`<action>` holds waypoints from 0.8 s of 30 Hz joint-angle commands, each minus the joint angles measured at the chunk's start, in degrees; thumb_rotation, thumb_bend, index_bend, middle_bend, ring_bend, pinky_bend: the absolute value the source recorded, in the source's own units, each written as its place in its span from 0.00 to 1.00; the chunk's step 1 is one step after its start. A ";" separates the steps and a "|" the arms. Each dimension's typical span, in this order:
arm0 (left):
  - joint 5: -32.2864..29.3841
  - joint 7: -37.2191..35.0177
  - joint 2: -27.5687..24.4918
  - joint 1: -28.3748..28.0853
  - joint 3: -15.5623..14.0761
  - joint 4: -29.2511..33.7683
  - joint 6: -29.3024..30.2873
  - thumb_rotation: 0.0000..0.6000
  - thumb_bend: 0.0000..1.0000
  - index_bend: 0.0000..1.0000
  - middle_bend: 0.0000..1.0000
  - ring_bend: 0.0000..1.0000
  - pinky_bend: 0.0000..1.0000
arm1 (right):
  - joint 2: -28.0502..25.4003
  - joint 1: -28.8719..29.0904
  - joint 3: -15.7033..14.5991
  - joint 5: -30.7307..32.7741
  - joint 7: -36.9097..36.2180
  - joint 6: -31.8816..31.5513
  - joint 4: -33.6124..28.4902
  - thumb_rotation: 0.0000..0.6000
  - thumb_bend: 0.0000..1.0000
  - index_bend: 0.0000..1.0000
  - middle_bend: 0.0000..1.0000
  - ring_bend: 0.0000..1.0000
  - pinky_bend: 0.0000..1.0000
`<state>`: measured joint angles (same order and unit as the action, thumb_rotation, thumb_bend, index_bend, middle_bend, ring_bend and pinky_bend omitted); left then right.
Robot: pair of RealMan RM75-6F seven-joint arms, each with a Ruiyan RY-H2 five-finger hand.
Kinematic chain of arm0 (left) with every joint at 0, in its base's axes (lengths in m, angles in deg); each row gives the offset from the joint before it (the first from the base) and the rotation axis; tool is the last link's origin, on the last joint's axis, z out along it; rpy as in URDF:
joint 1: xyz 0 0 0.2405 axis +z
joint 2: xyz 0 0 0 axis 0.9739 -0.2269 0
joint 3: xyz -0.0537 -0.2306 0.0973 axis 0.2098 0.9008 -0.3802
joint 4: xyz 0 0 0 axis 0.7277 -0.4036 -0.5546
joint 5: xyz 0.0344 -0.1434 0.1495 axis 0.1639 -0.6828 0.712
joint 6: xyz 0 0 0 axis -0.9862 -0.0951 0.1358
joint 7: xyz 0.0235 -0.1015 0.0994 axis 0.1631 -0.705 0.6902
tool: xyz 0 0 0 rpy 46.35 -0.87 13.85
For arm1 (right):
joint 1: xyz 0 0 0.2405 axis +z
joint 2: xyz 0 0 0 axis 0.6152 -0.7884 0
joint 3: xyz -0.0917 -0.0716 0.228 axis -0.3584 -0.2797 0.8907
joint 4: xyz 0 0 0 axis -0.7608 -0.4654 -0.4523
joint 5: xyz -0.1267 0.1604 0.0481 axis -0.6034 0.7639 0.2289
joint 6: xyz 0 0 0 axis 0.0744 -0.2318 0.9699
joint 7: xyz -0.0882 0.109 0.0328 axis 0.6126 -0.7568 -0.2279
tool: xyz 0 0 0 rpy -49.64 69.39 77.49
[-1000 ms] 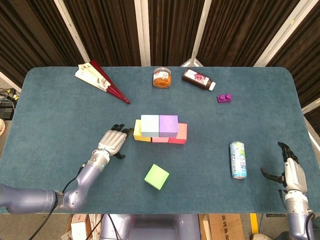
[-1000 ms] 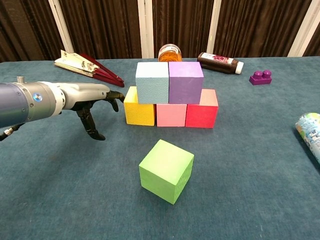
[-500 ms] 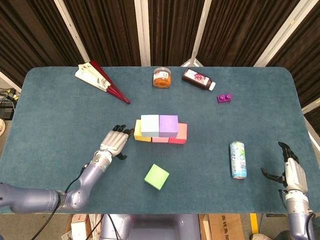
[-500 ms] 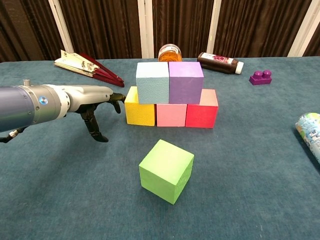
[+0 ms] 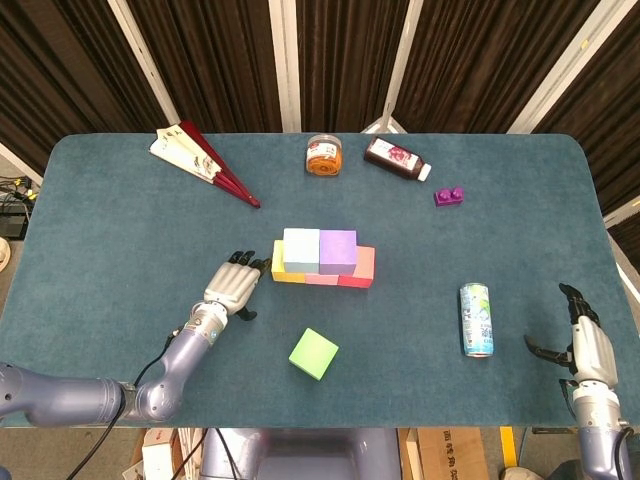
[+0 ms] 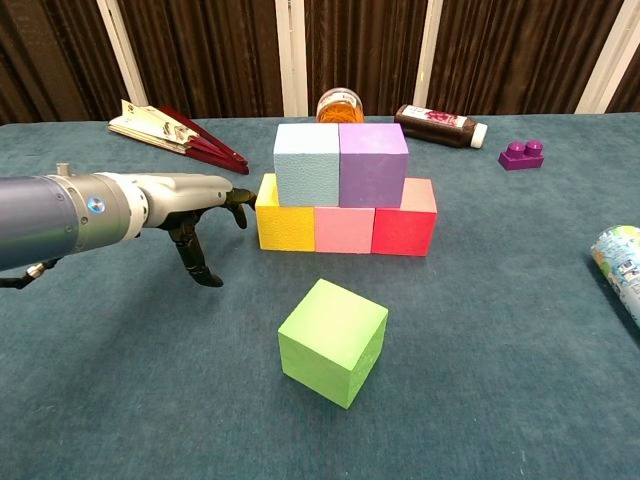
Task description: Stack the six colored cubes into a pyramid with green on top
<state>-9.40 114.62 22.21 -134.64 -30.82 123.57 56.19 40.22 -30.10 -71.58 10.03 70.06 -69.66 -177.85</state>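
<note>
Yellow (image 6: 285, 226), pink (image 6: 345, 229) and red (image 6: 404, 230) cubes form a row, with a light blue cube (image 6: 306, 163) and a purple cube (image 6: 372, 164) on top. The stack also shows in the head view, light blue cube (image 5: 301, 250) beside purple cube (image 5: 337, 250). A green cube (image 6: 333, 341) (image 5: 314, 353) lies alone in front of them. My left hand (image 6: 195, 200) (image 5: 231, 287) is open, fingertips (image 6: 240, 199) at the yellow cube's left face. My right hand (image 5: 583, 345) hangs open at the table's right front edge, holding nothing.
A drink can (image 5: 476, 319) lies right of the stack. At the back are a folded fan (image 5: 203, 160), an orange jar (image 5: 323, 155), a dark bottle (image 5: 396, 158) and a purple toy brick (image 5: 448, 196). The teal table (image 5: 120, 240) fills both views.
My left hand moved right against the yellow cube, and the yellow cube slid right to close up with the pink one. The right hand has barely moved.
</note>
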 commanded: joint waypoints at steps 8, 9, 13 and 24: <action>0.14 -0.29 -0.10 -0.10 0.09 0.17 -0.32 1.00 0.27 0.10 0.16 0.00 0.00 | -0.02 0.01 0.05 0.19 0.04 0.03 -0.11 1.00 0.27 0.08 0.06 0.00 0.00; 0.17 -0.32 -0.14 -0.12 0.12 0.18 -0.31 1.00 0.27 0.10 0.16 0.00 0.00 | -0.02 0.01 0.04 0.20 0.07 0.05 -0.13 1.00 0.27 0.08 0.06 0.00 0.00; 0.11 -0.37 -0.11 -0.20 0.16 0.08 -0.38 1.00 0.27 0.10 0.16 0.00 0.00 | -0.03 0.06 0.03 0.27 0.19 0.12 -0.19 1.00 0.27 0.08 0.06 0.00 0.00; -0.13 1.15 -1.48 0.35 -0.45 1.31 2.70 1.00 0.27 0.10 0.16 0.00 0.00 | -0.12 0.02 0.03 0.29 0.15 0.14 -0.24 1.00 0.27 0.08 0.06 0.00 0.00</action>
<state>-9.41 115.45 21.07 -134.46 -31.14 124.53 58.47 40.10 -30.08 -71.55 10.32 70.21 -69.52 -178.10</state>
